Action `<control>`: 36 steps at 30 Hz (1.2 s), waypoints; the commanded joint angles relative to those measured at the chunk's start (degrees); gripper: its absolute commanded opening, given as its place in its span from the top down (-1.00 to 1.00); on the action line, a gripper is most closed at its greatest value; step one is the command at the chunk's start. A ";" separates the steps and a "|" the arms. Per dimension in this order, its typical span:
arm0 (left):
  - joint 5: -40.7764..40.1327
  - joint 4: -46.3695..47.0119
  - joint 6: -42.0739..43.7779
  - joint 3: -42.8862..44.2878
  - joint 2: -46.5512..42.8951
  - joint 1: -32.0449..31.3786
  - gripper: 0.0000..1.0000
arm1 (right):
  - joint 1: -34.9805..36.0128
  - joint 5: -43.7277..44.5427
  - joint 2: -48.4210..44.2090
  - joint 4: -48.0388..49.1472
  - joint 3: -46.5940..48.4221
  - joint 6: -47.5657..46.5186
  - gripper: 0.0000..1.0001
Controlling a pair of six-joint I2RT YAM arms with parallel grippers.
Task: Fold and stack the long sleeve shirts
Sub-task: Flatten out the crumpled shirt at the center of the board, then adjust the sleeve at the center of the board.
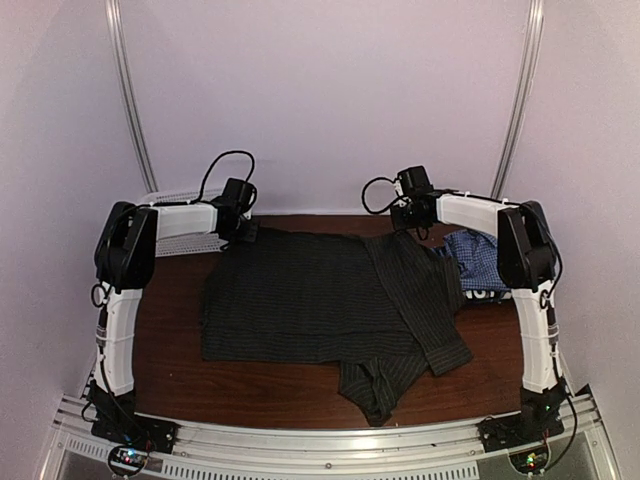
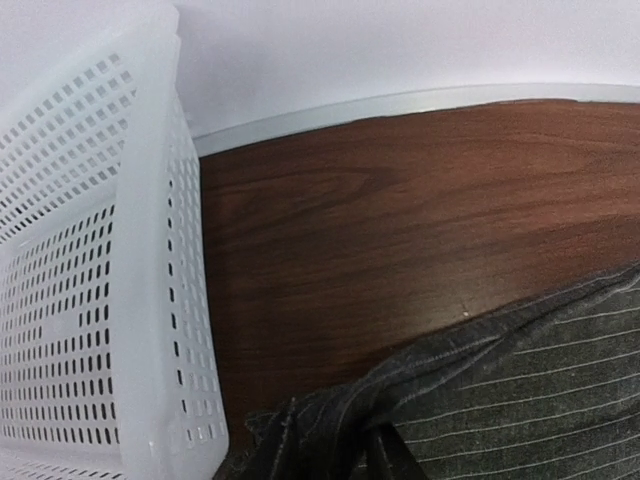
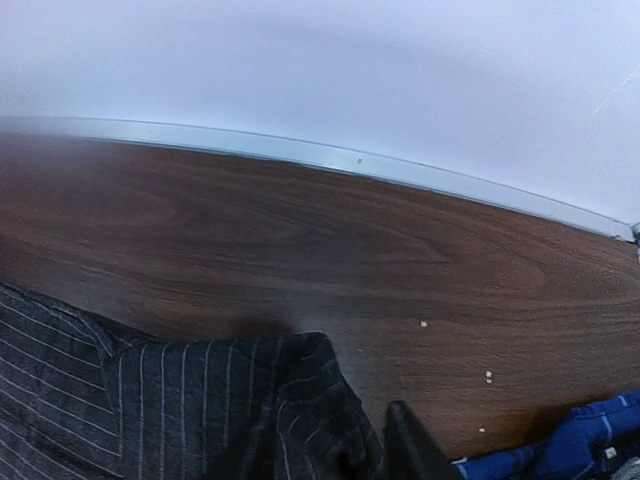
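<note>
The black pinstriped shirt (image 1: 310, 295) lies spread flat across the middle of the table, with one sleeve folded over its right side and a cuff hanging toward the near edge. My left gripper (image 1: 240, 226) is at the shirt's far left corner, shut on a bunched fold of the cloth (image 2: 330, 430). My right gripper (image 1: 405, 226) is at the far right corner, open around the cloth there (image 3: 310, 410); one dark finger (image 3: 412, 445) shows beside the fold. A blue-white checked shirt (image 1: 476, 256) lies crumpled at the right, with a navy one with white lettering (image 1: 488, 294) under it.
A white mesh basket (image 1: 185, 215) stands at the far left corner, close beside my left gripper, and fills the left of the left wrist view (image 2: 90, 280). The wall and a metal rail (image 3: 330, 158) run along the table's far edge. A blue cloth edge (image 3: 590, 440) shows near my right gripper.
</note>
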 commanded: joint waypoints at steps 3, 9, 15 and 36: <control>5.78 3.29 -0.64 -1.45 -6.25 0.82 0.00 | -0.30 9.38 -8.01 -1.16 -5.61 -0.37 -0.20; 10.16 4.75 -1.97 -4.27 -11.56 0.82 -0.27 | -0.26 6.35 -19.01 1.38 -16.58 1.40 -0.45; 19.76 10.49 -3.41 -12.08 -20.48 0.82 -0.43 | 1.16 -3.40 -36.04 4.09 -36.07 5.89 -0.46; 33.12 22.49 -11.03 -39.09 -42.40 -2.61 -0.81 | 5.15 -10.01 -56.44 -1.54 -75.26 26.30 -0.54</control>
